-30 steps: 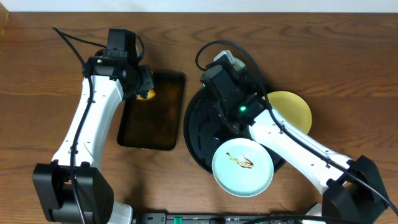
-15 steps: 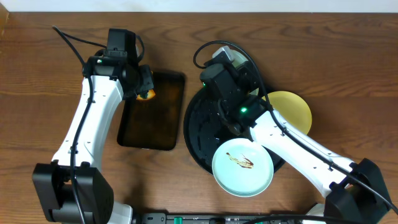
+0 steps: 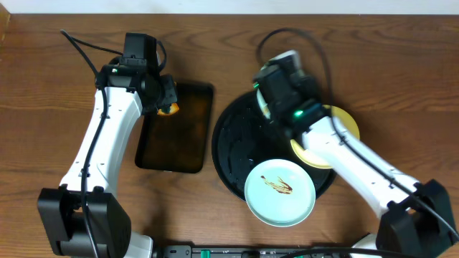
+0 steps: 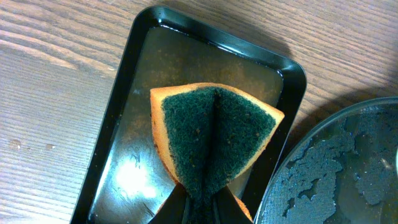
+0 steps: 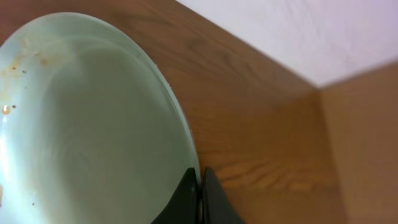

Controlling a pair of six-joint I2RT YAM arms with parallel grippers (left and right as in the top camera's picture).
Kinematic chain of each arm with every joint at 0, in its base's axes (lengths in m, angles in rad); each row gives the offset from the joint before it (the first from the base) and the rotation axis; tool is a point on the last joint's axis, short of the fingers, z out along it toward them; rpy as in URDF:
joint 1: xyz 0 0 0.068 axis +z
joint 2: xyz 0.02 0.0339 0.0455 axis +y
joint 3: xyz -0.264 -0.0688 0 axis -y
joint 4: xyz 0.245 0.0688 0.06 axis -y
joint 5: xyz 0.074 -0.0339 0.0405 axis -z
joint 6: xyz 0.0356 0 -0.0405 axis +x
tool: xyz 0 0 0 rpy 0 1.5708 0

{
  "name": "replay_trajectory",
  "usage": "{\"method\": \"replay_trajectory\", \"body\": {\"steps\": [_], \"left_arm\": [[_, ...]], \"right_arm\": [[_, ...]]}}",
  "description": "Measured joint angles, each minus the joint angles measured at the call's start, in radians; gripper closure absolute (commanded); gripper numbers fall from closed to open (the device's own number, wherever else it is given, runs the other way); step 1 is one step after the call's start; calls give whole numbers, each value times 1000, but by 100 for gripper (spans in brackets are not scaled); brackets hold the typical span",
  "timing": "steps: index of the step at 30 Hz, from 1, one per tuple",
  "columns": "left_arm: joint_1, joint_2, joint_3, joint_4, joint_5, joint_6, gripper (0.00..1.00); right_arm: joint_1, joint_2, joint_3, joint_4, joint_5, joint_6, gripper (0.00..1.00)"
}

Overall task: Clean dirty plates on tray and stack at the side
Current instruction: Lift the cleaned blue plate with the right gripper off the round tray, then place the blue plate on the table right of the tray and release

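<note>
The right gripper (image 5: 200, 186) is pinching the rim of a pale mint-blue round plate (image 5: 93, 124). Its two dark fingers are pressing together on the edge at the bottom of the right wrist view, and the plate is tilting up and away from them, cut off at the left and showing a few brown specks near its upper left edge. From overhead that grip is lying hidden under the right arm's wrist, above the far part of the large round glossy black tray (image 3: 229, 154), so the held plate is hard to make out there. A second mint-blue plate with a brown sauce streak (image 3: 297, 201) is resting over the tray's near rim, and a pale yellow round plate (image 3: 346, 125) is lying at the tray's right edge, partly covered by the right arm. Further left, the left gripper (image 4: 198, 208) is clamping a folded orange sponge with a dark green face (image 4: 214, 134) over the wet rectangular black tray (image 4: 180, 62), which is sitting just beside the round tray on the brown wooden table (image 3: 401, 72).
</note>
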Motion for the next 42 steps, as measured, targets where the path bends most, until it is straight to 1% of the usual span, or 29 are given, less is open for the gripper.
{"method": "replay_trajectory", "body": {"steps": [5, 7, 8, 11, 17, 25, 31, 35, 36, 38, 39, 40, 42], "left_arm": [[0, 0, 0, 0, 0, 0, 92], [0, 0, 0, 0, 0, 0, 92], [0, 0, 0, 0, 0, 0, 92], [0, 0, 0, 0, 0, 0, 92], [0, 0, 0, 0, 0, 0, 92], [0, 0, 0, -1, 0, 0, 92], [0, 0, 0, -1, 0, 0, 92], [0, 0, 0, -1, 0, 0, 92], [0, 0, 0, -1, 0, 0, 92], [0, 0, 0, -1, 0, 0, 92], [0, 0, 0, -1, 0, 0, 92], [0, 0, 0, -1, 0, 0, 92], [0, 0, 0, -1, 0, 0, 91]], "right_arm": [[-174, -48, 0, -12, -92, 95, 99], [-277, -83, 0, -37, -143, 137, 99], [-298, -91, 0, -44, -151, 146, 99], [-436, -114, 0, -107, -192, 199, 99], [-666, -114, 0, -238, -236, 310, 99], [-865, -102, -21, -259, -306, 370, 99], [-924, -42, -70, -245, -338, 381, 99], [-932, -5, -86, -230, -357, 387, 90], [-932, -3, -86, -224, -368, 390, 83], [-932, -3, -86, -205, -401, 394, 64], [-932, -3, -86, -198, -417, 390, 58], [-932, -3, -86, -190, -448, 383, 53], [-932, -3, -86, -177, -523, 357, 51]]}}
